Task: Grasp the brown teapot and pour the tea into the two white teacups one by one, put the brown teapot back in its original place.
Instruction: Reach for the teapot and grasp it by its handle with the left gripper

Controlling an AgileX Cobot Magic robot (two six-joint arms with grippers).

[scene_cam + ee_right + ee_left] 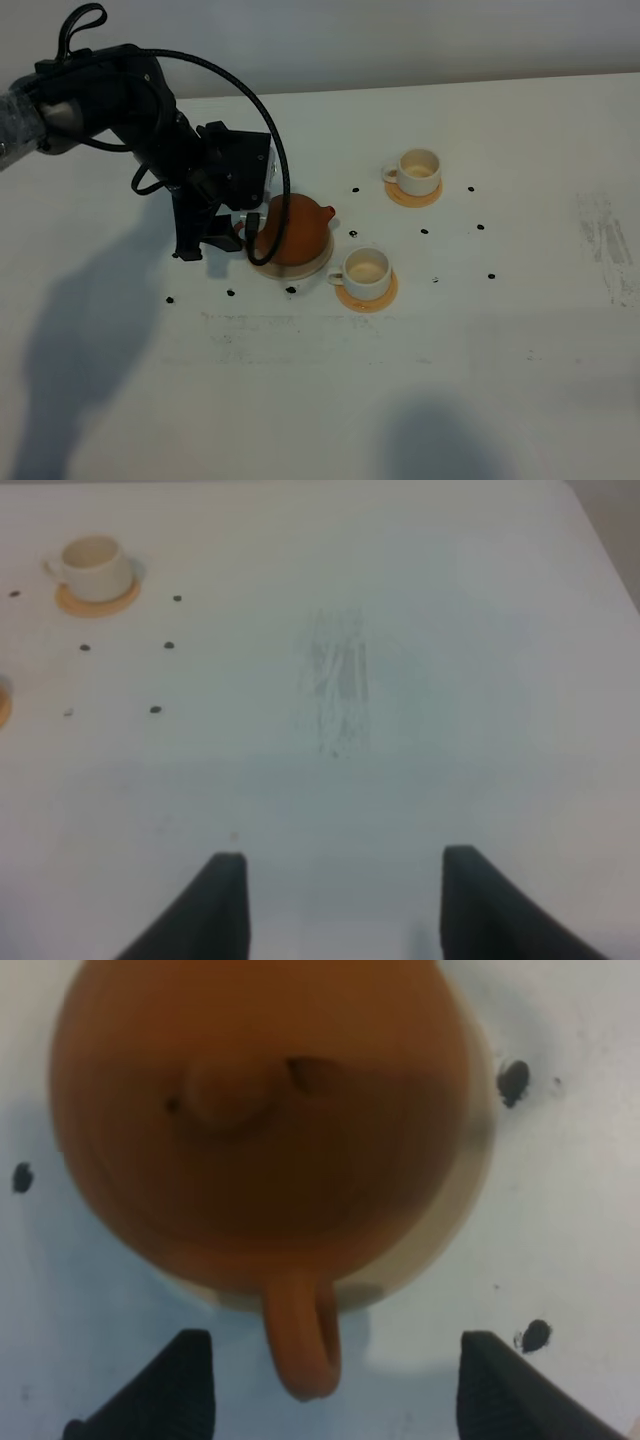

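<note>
The brown teapot (295, 230) stands on its beige disc coaster (310, 270), spout toward the two white teacups. The near teacup (367, 268) and the far teacup (420, 170) each sit on a small orange coaster. My left gripper (215, 238) is low at the teapot's left side and open. In the left wrist view the teapot (260, 1110) fills the frame, and its loop handle (300, 1345) lies between the spread fingers of the left gripper (335, 1400), touching neither. My right gripper (340, 910) hovers open over bare table, with the far teacup (95, 565) well away from it.
Small black dots (436, 281) are scattered on the white table around the cups and teapot. A faint scuff mark (605, 240) lies at the right. The left arm's black cable (275, 150) loops over the teapot. The table's far edge (450, 85) runs behind.
</note>
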